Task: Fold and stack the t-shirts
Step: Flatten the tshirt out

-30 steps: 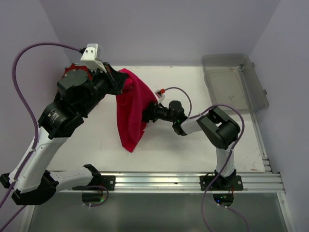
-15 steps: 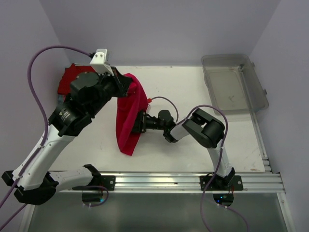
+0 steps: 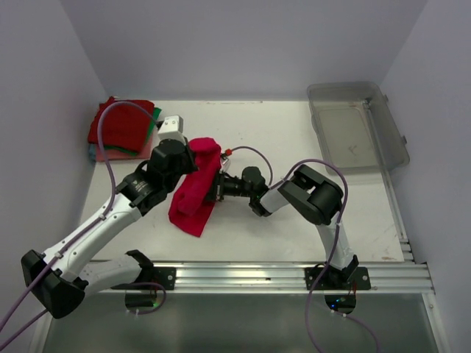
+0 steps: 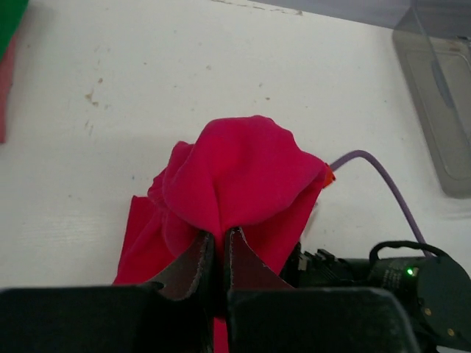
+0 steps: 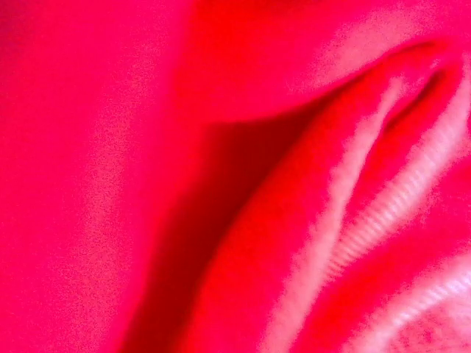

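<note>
The crimson-pink t-shirt [image 3: 193, 193] hangs bunched from my left gripper [image 3: 194, 157] and droops onto the table. In the left wrist view the left gripper [image 4: 218, 237] is shut on a pinch of the t-shirt [image 4: 239, 169], which balloons above the fingers. My right gripper [image 3: 213, 189] reaches in from the right, its fingertips buried in the cloth's right side. Red cloth [image 5: 147, 176] fills the right wrist view with blurred folds and a ribbed seam, and no fingers show there. A stack of folded t-shirts [image 3: 121, 126], dark red on top with green and salmon-pink edges, lies at the back left.
A clear grey plastic bin [image 3: 357, 125] stands at the back right, its corner also seen as the bin [image 4: 441, 95] in the left wrist view. The right arm's purple cable [image 3: 254, 151] loops over the table to the right of the shirt. A metal rail [image 3: 294, 273] runs along the near edge.
My left arm has come down and toward the front, lowering the shirt from a long hanging drape into a bunch on the table. The right gripper slid left into the cloth.
</note>
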